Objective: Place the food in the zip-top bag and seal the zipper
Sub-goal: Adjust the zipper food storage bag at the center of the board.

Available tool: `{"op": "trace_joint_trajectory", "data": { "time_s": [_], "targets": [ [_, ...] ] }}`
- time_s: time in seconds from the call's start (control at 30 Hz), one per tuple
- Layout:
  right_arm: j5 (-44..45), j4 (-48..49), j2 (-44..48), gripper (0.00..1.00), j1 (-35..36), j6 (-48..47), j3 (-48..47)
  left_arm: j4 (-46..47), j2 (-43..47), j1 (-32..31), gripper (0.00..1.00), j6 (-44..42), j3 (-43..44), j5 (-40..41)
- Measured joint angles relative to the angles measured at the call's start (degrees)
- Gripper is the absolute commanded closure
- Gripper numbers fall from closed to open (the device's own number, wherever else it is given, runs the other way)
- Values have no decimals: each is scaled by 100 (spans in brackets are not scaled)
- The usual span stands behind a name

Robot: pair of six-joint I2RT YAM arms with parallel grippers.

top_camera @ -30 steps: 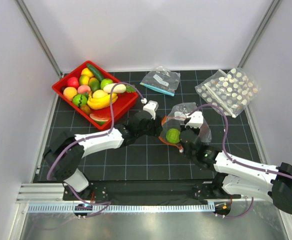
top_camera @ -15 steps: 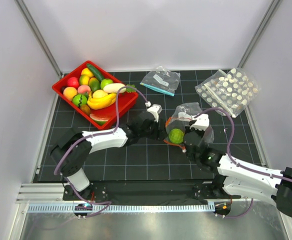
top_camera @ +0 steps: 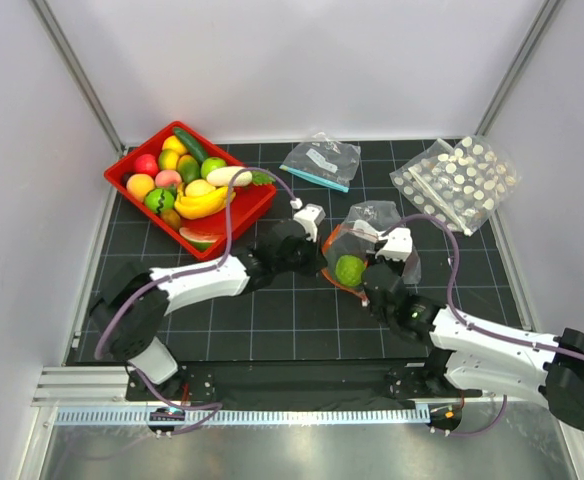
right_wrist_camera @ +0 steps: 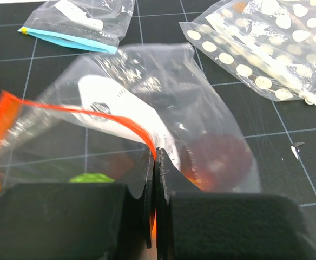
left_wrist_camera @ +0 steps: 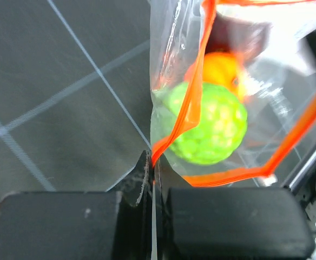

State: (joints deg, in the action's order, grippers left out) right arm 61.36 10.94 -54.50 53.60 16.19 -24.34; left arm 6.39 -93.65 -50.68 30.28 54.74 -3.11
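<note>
The zip-top bag lies mid-table with a green lime and an orange inside; the lime shows through the clear plastic. My left gripper is shut on the orange-red zipper at the bag's left end, pinched at its tips. My right gripper is shut on the zipper too, gripping the strip at its tips. A dark red piece also shows inside the bag. More food fills the red tray.
The red tray sits at the back left. A clear bag with a teal strip lies at the back centre, and a white-dotted bag at the back right. Both arms meet over the mat's middle.
My left gripper has gone from open to shut, closing on the zipper's left end. The right gripper stays shut on the strip, and the bag has shifted slightly.
</note>
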Motion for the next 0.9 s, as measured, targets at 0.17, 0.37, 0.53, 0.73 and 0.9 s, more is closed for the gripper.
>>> {"op": "trace_joint_trajectory", "data": {
  "time_s": [0.17,0.37,0.53,0.73,0.9],
  "targets": [
    [-15,-79,-256,99,0,0,-195,-55,1108,-11,100,-273,-286,874],
    [-94,-168,-455,99,2,-4,-352,61,1941,96,100,-389,-645,1464],
    [-94,-800,-269,99,2,-39,-728,-13,1484,109,100,-380,-535,1292],
    [-114,-2828,-505,99,2,275,-2988,-304,763,109,100,-332,-90,560],
    [-245,-3873,-780,99,-127,555,-3893,-846,914,98,100,59,439,68]
  ]
}}
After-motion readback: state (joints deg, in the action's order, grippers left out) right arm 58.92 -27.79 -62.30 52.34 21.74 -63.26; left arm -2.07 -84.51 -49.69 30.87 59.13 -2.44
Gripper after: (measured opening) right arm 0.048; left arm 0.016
